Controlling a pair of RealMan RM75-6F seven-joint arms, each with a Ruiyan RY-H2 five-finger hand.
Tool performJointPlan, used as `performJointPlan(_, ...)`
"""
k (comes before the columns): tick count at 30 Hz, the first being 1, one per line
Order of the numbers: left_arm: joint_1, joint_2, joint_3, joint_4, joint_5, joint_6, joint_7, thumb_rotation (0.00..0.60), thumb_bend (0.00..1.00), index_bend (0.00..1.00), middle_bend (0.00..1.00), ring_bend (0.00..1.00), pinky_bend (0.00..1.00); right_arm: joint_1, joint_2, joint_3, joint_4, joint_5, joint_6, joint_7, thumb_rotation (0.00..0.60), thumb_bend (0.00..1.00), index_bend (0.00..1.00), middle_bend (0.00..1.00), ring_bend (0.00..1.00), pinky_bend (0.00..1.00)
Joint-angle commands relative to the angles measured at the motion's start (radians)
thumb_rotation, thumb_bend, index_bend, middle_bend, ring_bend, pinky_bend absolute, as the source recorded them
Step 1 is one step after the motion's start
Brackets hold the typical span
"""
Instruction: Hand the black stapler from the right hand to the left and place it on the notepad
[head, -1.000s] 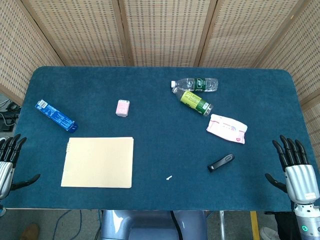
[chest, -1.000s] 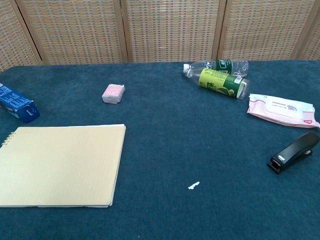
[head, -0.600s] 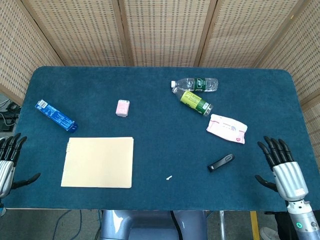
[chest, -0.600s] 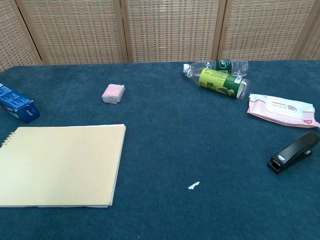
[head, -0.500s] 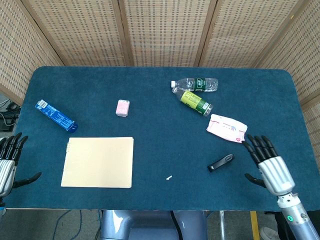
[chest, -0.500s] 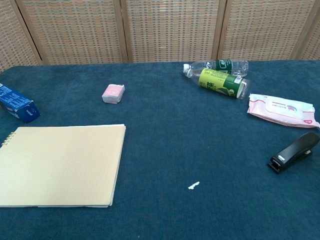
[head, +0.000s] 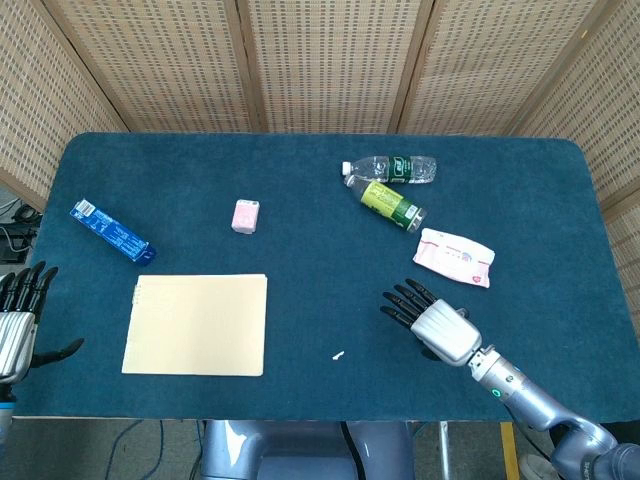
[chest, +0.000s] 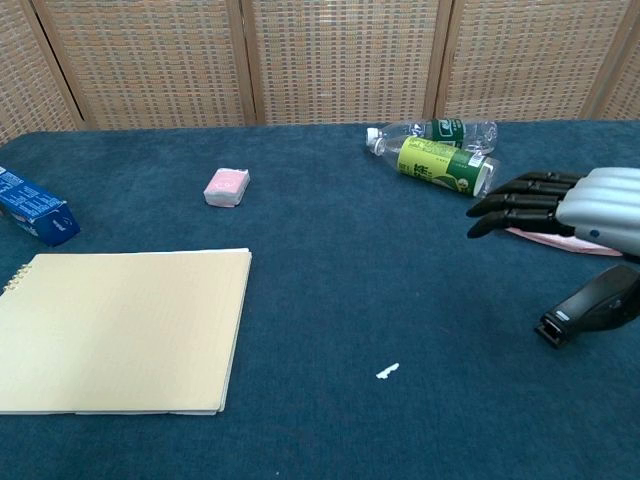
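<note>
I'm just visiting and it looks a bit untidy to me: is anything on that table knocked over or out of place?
Two bottles lie on their sides, touching, at the far edge of the table. A small white scrap sits loose on the cloth near the front. Nothing looks spilled or broken; the notepad lies flat and square.

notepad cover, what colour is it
Plain pale tan notepad, no pattern, with a spiral binding at its left edge; clearest in the chest view.

My worktop (head: 300, 170) has a dark blue cloth. On it lie a notepad (head: 197, 324), a blue box (head: 112, 232), a small pink tissue pack, two bottles (head: 390, 188) touching, a wipes pack (head: 454, 257), a white scrap (head: 338, 355) and the stapler (chest: 590, 303).
</note>
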Motion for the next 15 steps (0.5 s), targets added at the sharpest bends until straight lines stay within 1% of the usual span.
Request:
performJointPlan(1, -0.003, -0.002, 0.0, 0.002, -0.005, -0.008, 0.003, 0.6, 0.0, 0.0, 0.0, 0.0, 0.0, 0.02, -0.017, -0.012, 0.022, 0.019, -0.03, -0.026, 0.6, 0.24, 0.19, 0.18, 0.08, 0.03)
performJointPlan(6, -0.006, -0.004, -0.001, 0.002, -0.01, -0.013, 0.006, 0.6, 0.0, 0.0, 0.0, 0.0, 0.0, 0.032, -0.043, -0.032, 0.073, 0.035, -0.053, -0.05, 0.6, 0.24, 0.21, 0.21, 0.09, 0.04)
performJointPlan(10, -0.007, -0.004, 0.002, 0.0, -0.006, -0.013, 0.009, 0.6, 0.0, 0.0, 0.0, 0.0, 0.0, 0.036, -0.086, -0.049, 0.155, 0.048, -0.066, -0.065, 0.6, 0.32, 0.24, 0.23, 0.16, 0.11)
performJointPlan(13, -0.008, -0.003, 0.003, -0.002, -0.003, -0.013, 0.006, 0.6, 0.0, 0.0, 0.0, 0.0, 0.0, 0.039, -0.126, -0.061, 0.239, 0.051, -0.063, -0.06, 0.6, 0.37, 0.25, 0.24, 0.17, 0.12)
performJointPlan(15, -0.008, -0.002, 0.003, -0.002, -0.001, -0.012, 0.004, 0.6, 0.0, 0.0, 0.0, 0.0, 0.0, 0.041, -0.137, -0.066, 0.265, 0.052, -0.063, -0.058, 0.6, 0.39, 0.27, 0.24, 0.18, 0.12)
